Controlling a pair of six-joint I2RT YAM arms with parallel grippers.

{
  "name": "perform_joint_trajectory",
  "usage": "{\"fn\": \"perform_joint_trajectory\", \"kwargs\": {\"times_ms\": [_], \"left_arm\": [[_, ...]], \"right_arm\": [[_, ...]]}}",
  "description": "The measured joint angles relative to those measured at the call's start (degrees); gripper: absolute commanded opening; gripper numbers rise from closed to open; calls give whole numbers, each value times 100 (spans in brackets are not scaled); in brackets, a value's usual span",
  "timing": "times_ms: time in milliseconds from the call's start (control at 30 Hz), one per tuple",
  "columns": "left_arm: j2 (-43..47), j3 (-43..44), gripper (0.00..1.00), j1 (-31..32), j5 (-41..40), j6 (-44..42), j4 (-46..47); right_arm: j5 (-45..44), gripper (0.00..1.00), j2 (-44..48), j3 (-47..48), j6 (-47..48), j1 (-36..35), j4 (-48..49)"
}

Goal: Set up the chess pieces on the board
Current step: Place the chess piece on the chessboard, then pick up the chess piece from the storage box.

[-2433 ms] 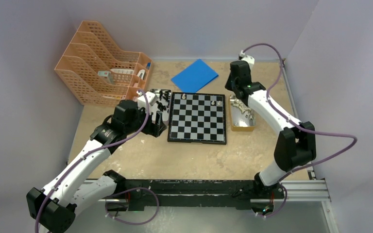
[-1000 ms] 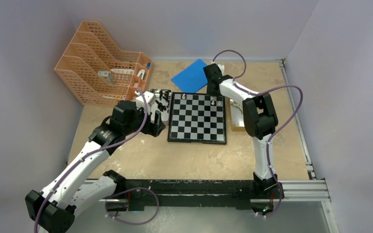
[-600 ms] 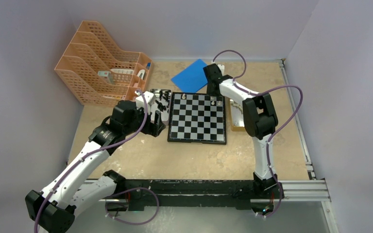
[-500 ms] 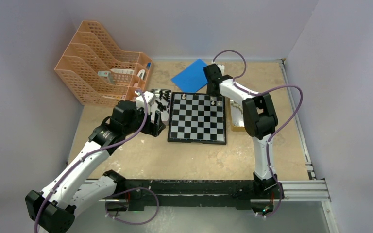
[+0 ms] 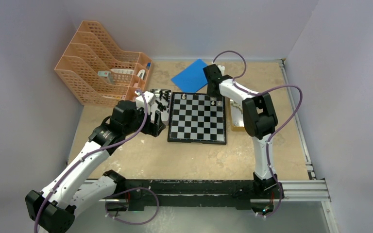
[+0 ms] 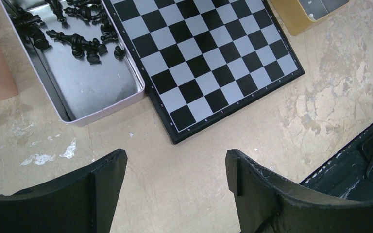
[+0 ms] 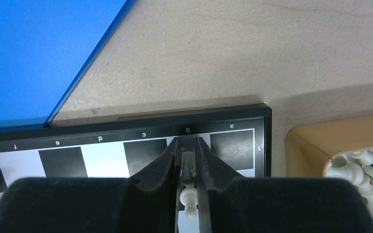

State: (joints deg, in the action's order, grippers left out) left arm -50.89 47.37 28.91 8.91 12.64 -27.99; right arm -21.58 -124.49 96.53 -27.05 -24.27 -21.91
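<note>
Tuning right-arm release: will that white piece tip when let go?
Probably tippy: piece looks tall and slim between the fingers of the right gripper. Likely light, being tiny against a board square. Smooth, rounded, so may roll if it falls.

You have board (image 5: 197,118) at middle of table (image 5: 194,160). Tin (image 6: 92,87) holding chess pieces (image 6: 77,41) just beside its left edge; tray (image 5: 242,129) of more pieces just right. Sheet (image 5: 194,75) behind board; rack (image 5: 99,68) far left (behind tin). Two chess pieces stand near board's far right corner.
</note>
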Motion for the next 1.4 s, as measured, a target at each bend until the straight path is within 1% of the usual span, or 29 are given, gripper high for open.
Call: {"fn": "perform_joint_trajectory", "kwargs": {"times_ms": [367, 600, 667, 733, 833, 967, 1133, 1267, 1400], "left_arm": [[-2, 0, 75, 0, 0, 0, 0], [-2, 0, 77, 0, -2, 2, 0], [-2, 0, 77, 0, -13, 4, 0], [-2, 0, 78, 0, -33, 15, 0], [2, 0, 78, 0, -59, 26, -4], [120, -2, 79, 0, -127, 33, 4], [308, -2, 79, 0, -339, 55, 0], [326, -2, 78, 0, -474, 87, -13], [326, -2, 78, 0, -476, 85, -42]], "right_arm": [[-7, 29, -9, 216, 0, 0, -164], [-63, 40, -2, 439, 9, 0, -221], [-136, 41, 28, 437, 15, 0, -221], [-221, 41, 125, 380, 17, 0, -205], [-378, 39, 529, 61, 13, 22, -164], [-459, 36, 1362, -531, 13, 122, -31], [-487, 34, 2249, -1196, 85, 481, 269], [-592, 32, 2555, -1718, 275, 802, 490], [-669, 29, 2524, -2146, 494, 984, 560]]}}
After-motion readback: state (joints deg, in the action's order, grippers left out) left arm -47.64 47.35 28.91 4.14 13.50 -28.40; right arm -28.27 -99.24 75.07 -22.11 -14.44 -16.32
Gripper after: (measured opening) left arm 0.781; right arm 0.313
